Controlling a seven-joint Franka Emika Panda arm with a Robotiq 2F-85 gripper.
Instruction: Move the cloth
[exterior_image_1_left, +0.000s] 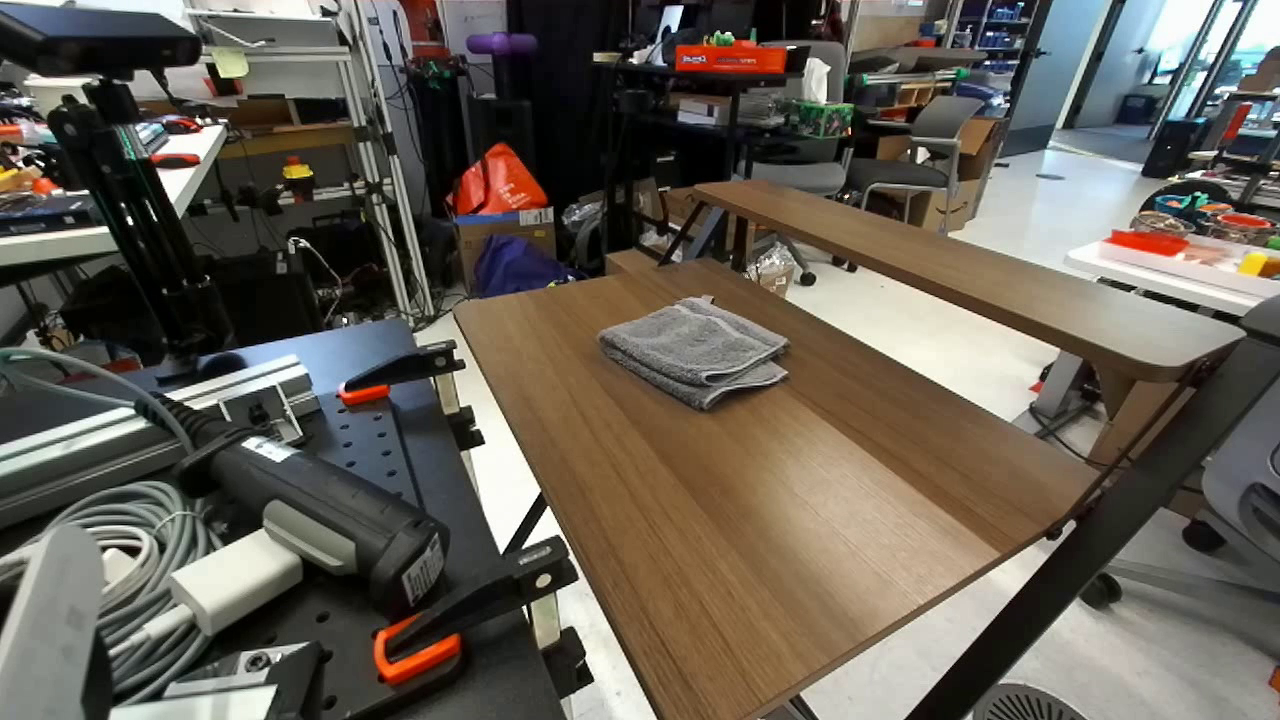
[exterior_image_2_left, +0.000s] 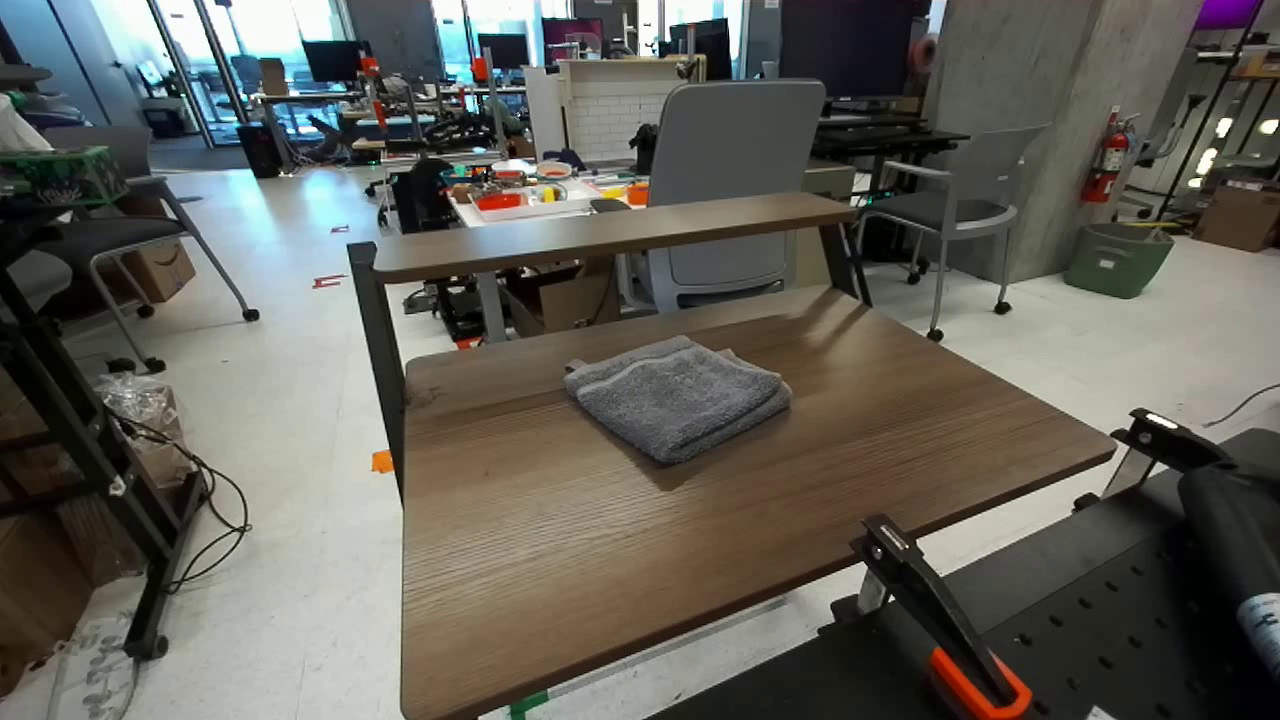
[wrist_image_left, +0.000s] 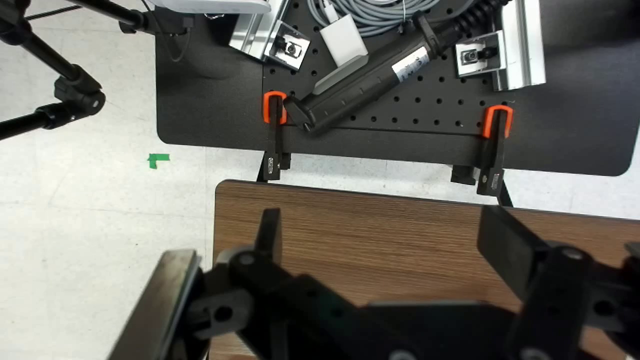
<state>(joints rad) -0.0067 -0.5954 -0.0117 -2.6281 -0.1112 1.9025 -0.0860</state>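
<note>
The grey folded cloth lies flat on the brown wooden table, towards its far end, with layered edges on one side. It also shows in an exterior view near the middle of the tabletop. My gripper shows only in the wrist view, open wide, with nothing between its fingers. It is above the wooden tabletop, near the edge beside the black bench. The cloth is out of view in the wrist view. The arm and gripper are out of view in both exterior views.
A raised wooden shelf runs along one side of the table on dark metal posts. A black bench beside the table carries orange-tipped clamps, a black handheld tool, coiled grey cable and metal profiles. A grey chair stands behind the shelf.
</note>
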